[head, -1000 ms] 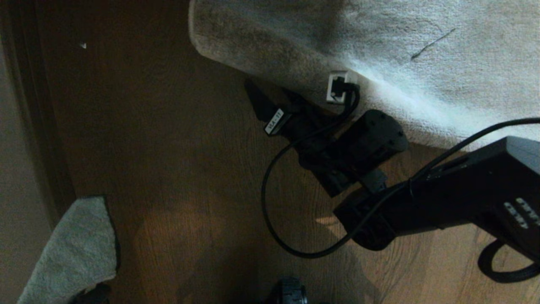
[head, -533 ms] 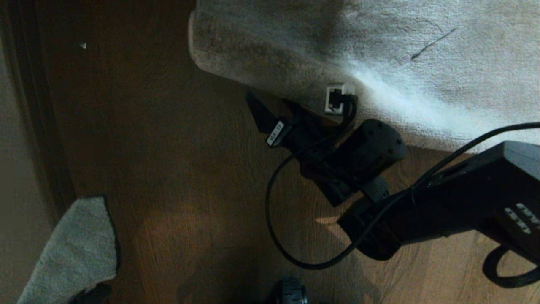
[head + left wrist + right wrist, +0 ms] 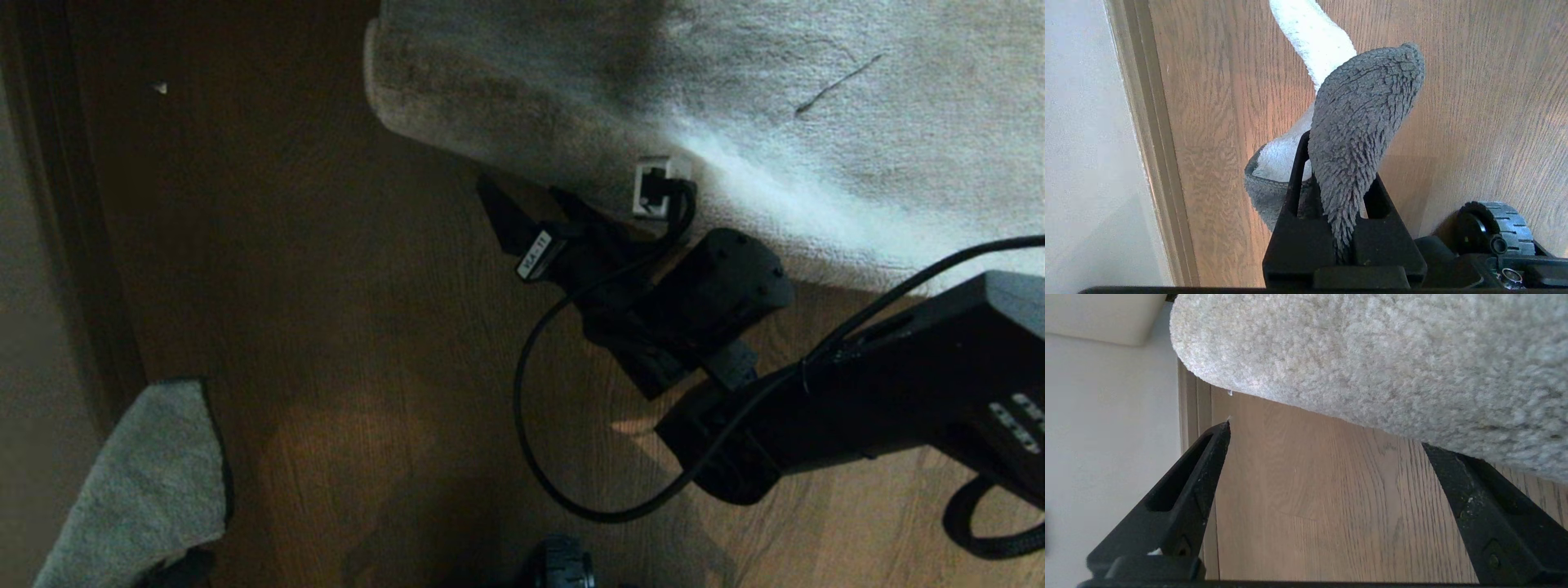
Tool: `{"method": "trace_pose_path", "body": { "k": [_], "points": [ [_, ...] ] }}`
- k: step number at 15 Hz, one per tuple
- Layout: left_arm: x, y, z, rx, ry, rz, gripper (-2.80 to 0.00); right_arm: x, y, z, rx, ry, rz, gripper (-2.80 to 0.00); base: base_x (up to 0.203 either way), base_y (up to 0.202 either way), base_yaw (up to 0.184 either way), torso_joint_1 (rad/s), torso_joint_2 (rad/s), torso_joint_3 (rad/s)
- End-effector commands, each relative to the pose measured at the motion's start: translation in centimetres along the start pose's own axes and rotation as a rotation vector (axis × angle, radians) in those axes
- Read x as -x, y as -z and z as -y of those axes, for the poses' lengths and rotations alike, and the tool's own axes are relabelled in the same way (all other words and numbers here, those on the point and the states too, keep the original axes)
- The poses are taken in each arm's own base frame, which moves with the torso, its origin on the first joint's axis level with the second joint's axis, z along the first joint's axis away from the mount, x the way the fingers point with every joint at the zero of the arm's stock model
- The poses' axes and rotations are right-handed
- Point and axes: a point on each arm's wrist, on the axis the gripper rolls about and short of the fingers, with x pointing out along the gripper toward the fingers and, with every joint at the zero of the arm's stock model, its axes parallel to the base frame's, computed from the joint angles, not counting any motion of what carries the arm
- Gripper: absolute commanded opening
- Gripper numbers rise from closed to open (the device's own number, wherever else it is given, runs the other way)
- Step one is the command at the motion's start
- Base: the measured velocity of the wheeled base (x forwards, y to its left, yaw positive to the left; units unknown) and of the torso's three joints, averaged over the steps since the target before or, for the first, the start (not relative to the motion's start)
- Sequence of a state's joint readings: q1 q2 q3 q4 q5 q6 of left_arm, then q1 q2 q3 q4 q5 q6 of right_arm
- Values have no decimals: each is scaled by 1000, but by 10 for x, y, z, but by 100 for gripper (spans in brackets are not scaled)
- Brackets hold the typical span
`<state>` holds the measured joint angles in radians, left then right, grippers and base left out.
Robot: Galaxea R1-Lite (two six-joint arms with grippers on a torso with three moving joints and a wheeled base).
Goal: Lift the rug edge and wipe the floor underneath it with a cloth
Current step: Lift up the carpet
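While the rug edge (image 3: 522,155) lies flat on the wood-grain floor (image 3: 351,310), the right gripper (image 3: 543,204) is held low against it with its jaws spread wide and nothing between them. In the right wrist view, one black finger (image 3: 1474,498) is seen with its tip hidden beneath the plush grey-beige pile of the rug edge (image 3: 1372,363), and the other finger (image 3: 1196,477) is seen on the bare floor (image 3: 1323,506) side, apart from the rug. No lifting of the border can be made out; its rounded corner (image 3: 384,73) is seen resting on the planks, near a pale wall and skirting strip (image 3: 1192,396).

A black cable (image 3: 531,408) is looped from the right arm (image 3: 857,408) over the floor on the near side of the rug edge, and a small white socket piece (image 3: 653,186) on the wrist is seen against the pile.

Well apart from the rug edge, at the near left of the head view, the grey terry cloth (image 3: 147,482) is seen hanging. In the left wrist view the cloth (image 3: 1359,122) is clamped between the closed fingers of the left gripper (image 3: 1345,228), a nubby fold standing up out of the jaws and a paler part trailing away above the floor (image 3: 1474,102). A ribbed black wheel (image 3: 1498,224) of the base is seen just beside that gripper, and a beige skirting strip (image 3: 1147,122) is seen along the wall.
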<state>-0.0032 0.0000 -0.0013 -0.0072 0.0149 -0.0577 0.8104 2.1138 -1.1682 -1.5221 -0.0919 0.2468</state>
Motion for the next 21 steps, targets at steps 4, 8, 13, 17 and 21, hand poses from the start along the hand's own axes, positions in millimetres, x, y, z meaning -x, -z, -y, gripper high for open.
{"method": "trace_pose_path", "body": {
  "k": [4,8,13,17,21],
  "points": [
    [0,0,0,1,0,2,-280,-14,-16,-2,-29,7,130,0,0,0,0,0,0,0],
    [0,0,0,1,-1,1,-280,-19,-27,-6,-114,14,180,0,0,0,0,0,0,0],
    [0,0,0,1,-1,1,-280,-24,-43,-10,-198,7,240,0,0,0,0,0,0,0],
    [0,0,0,1,-1,1,-280,-25,-53,-12,-211,-6,262,0,0,0,0,0,0,0],
    [0,0,0,1,-1,1,-280,-23,-44,-10,-210,5,235,0,0,0,0,0,0,0]
  ]
}}
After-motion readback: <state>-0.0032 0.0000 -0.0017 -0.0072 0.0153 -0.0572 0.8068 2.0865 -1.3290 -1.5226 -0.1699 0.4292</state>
